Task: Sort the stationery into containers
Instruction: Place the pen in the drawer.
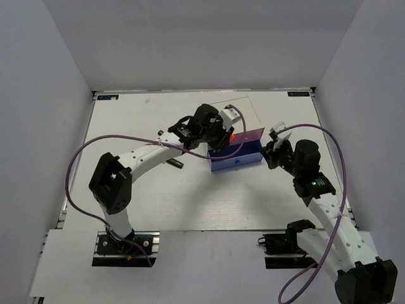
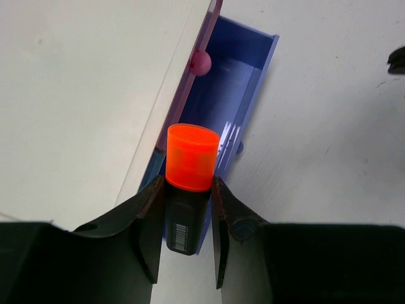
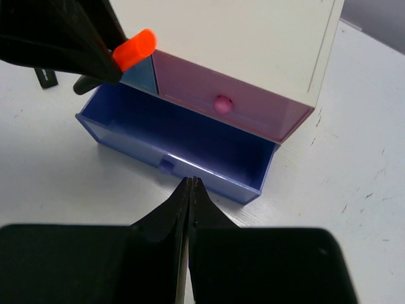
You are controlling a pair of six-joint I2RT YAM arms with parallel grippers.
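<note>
The short black highlighter with the orange cap (image 2: 190, 166) is clamped by its barrel between the left gripper's (image 2: 186, 193) fingers, cap foremost, above one end of the pulled-out blue-purple plastic drawer (image 2: 256, 76). Carry it toward the drawer's middle, clear of the pink drawer front (image 3: 253, 117) above the drawer's back. Lower it inside the walls, and only then let go. Your right gripper (image 3: 190, 185) hangs just before the drawer's front, fingers pressed together on nothing; leave it there. The barcode-like label on the barrel is unreadable.
</note>
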